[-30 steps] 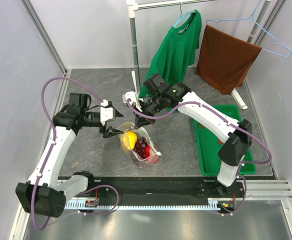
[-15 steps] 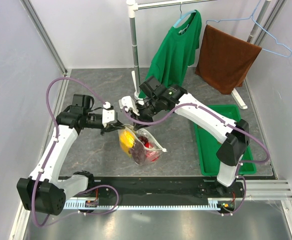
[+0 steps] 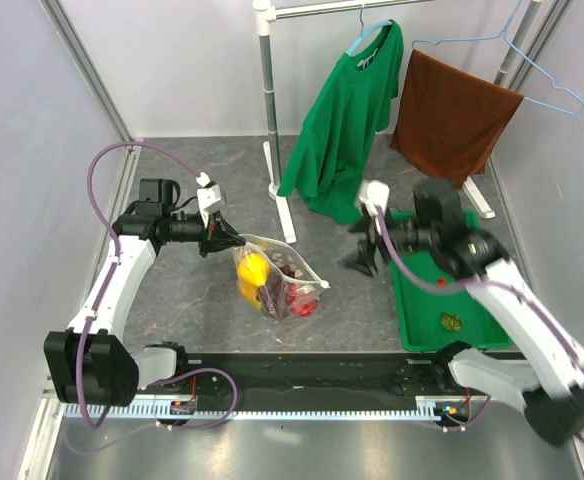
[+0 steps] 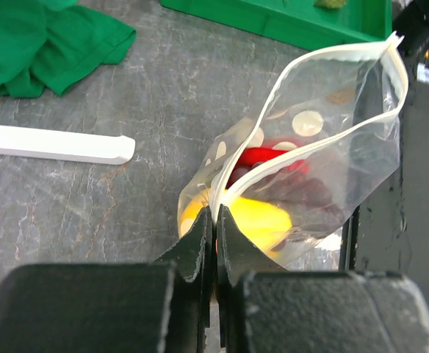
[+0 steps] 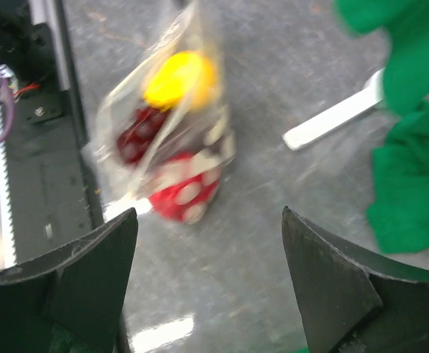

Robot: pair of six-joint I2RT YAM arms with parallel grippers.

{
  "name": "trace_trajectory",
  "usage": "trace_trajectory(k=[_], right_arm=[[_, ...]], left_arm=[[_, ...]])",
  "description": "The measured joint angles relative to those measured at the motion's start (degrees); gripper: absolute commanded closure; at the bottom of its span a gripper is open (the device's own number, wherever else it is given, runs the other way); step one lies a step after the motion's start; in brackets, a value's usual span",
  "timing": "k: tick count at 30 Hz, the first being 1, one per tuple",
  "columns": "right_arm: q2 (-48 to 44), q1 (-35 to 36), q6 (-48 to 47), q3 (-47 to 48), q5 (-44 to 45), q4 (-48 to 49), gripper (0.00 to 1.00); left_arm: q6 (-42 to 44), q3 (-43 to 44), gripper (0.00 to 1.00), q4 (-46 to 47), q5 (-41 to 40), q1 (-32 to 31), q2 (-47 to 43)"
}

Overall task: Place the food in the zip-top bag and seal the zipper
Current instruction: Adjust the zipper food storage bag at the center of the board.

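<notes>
The zip-top bag (image 3: pixel 282 285) lies on the grey table, dotted and clear. Inside it I see the food: a yellow mango-like fruit (image 4: pixel 262 220), a red pepper-like piece (image 4: pixel 269 158) and dark grapes (image 5: pixel 137 136). My left gripper (image 4: pixel 215 213) is shut on the left end of the bag's mouth, pinching the zipper (image 4: pixel 303 147). Beyond the pinch the mouth gapes open. My right gripper (image 5: pixel 208 213) stands wide open with nothing in it, well to the right of the bag and blurred over the table (image 3: pixel 357 262).
A green tray (image 3: pixel 412 310) sits at the right with a small greenish piece (image 3: pixel 450 322) in it. A green shirt (image 3: pixel 347 110) and brown towel (image 3: pixel 452 110) hang on a white rack (image 3: pixel 282 200). A black rail (image 3: pixel 302 370) runs along the near edge.
My left gripper closed on the bag's mouth edge. My right gripper let go of the bag, opened and swung away right toward the tray. The bag sagged onto the table.
</notes>
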Motion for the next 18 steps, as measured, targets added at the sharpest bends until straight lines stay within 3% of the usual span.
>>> trace_trajectory(k=[3, 6, 12, 18], right_arm=[[-12.9, 1.0, 5.4, -14.1, -0.1, 7.6, 0.14], [-19.1, 1.0, 10.4, -23.6, 0.1, 14.9, 0.17], [-16.4, 1.2, 23.0, -34.8, 1.0, 30.9, 0.21], [-12.4, 2.8, 31.4, -37.0, 1.2, 40.7, 0.30]], left_arm=[[-4.6, -0.6, 0.98, 3.1, 0.0, 0.7, 0.0], [-8.6, -1.4, 0.98, 5.6, 0.0, 1.5, 0.0], [-14.8, -3.5, 0.98, 10.0, 0.0, 2.7, 0.0], [-17.7, -3.8, 0.98, 12.2, 0.0, 2.9, 0.0]])
